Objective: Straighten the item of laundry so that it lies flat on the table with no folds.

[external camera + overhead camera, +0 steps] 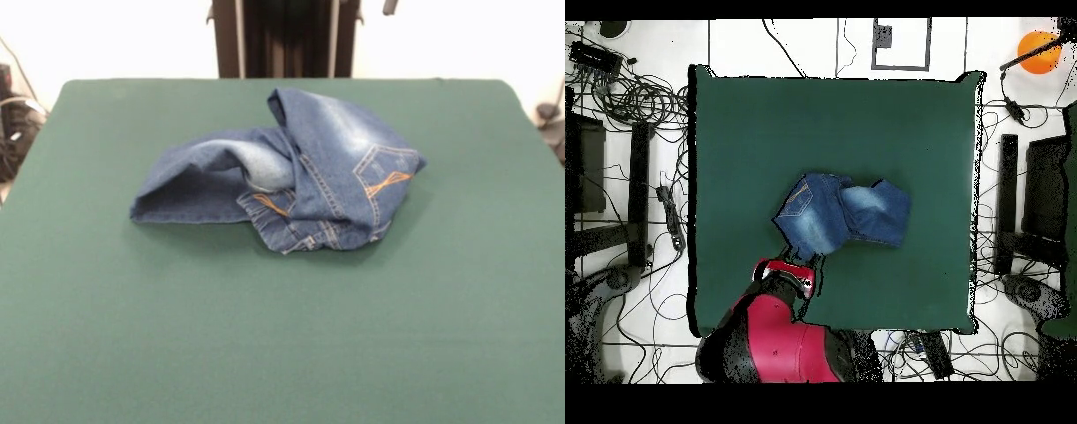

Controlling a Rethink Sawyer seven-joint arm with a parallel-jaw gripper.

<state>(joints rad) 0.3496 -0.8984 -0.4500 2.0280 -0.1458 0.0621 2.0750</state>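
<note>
Jeans (287,177) sit bunched on the table (282,336), a little toward its far side in the front view, doubled over themselves: one leg runs out to the left and ends in an open hem, while the seat is folded across it, a back pocket with orange stitching facing up at the right. I judge the heap holds this shape only because the upper layer rests on the lower one, so the folds should come out once an edge is pulled clear. Only the tip of my gripper shows here, at the top edge; a dark stand rises behind the table. From overhead, the jeans (845,212) lie near the middle of the table (745,120), with green cloth open on every side and nothing resting on it to block a spread. My red arm (770,335) reaches in over the near edge, its end just beside the jeans' pocket corner; whether my gripper is open or closed I cannot tell. Cables and equipment crowd the floor around the table.
</note>
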